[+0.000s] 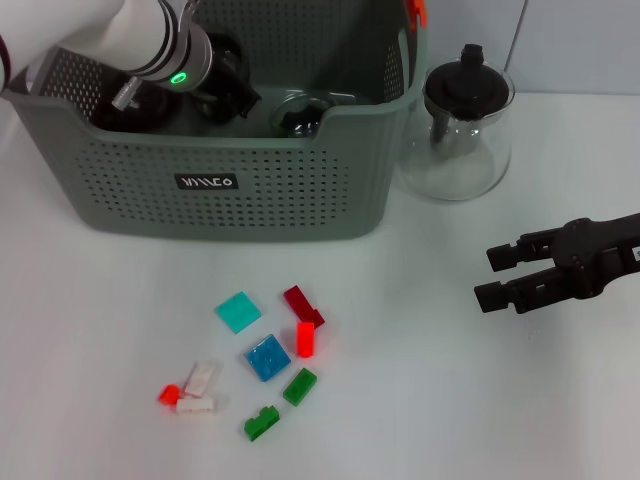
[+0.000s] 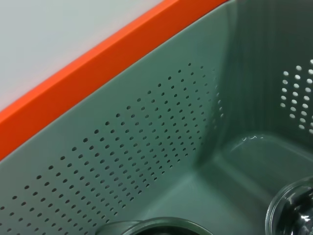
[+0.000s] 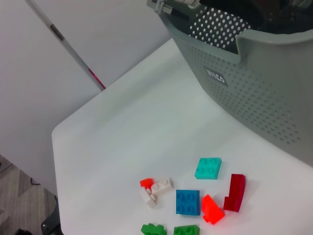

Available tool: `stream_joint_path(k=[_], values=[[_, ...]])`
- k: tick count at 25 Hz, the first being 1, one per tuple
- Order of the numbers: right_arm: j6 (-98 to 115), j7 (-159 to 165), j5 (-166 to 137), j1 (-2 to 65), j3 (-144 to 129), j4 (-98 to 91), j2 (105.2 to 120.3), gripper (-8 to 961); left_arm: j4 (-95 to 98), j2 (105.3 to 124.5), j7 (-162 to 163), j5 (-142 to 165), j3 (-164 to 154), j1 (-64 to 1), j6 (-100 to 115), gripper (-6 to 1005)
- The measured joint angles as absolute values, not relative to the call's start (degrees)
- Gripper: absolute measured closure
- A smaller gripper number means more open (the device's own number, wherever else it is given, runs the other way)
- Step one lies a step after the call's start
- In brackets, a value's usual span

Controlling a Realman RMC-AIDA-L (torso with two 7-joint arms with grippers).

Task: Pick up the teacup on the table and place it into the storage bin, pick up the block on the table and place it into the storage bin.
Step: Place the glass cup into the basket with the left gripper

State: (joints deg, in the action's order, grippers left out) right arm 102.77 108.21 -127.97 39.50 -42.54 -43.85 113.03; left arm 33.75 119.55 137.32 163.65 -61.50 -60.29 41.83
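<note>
While the left gripper (image 1: 225, 95) reaches down inside the storage bin (image 1: 240, 185) at the upper left of the head view, seems to be at the teacup step — a clear glass cup (image 1: 300, 112) already rests on the bin floor. Cannot tell whether the left fingers are open or closed. Right gripper (image 1: 492, 278) hovers at the right edge over the tabletop (image 1: 420, 400), fingers spread and empty. Blocks (image 1: 268, 357) lie scattered at lower centre, well apart from it — next calls for the left gripper to open and let go inside the bin.
</note>
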Motion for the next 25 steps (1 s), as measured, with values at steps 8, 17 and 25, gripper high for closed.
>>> stream_joint_path(k=[8,17,25], values=[[102.7,108.2,-128.0,39.5,-42.5,-43.9,113.09,7,34.1,119.92,137.1,163.7,-61.8,-60.0,41.8,890],[102.6,108.2,-128.0,39.6,-42.5,-43.9,113.11,7,34.4,120.0,137.1,163.7,-62.4,-59.8,41.5,874],[102.6,108.2,-128.0,39.6,-42.5,-43.9,113.12,7,34.5,119.97,137.1,163.6,-62.5,-59.8,41.4,852]])
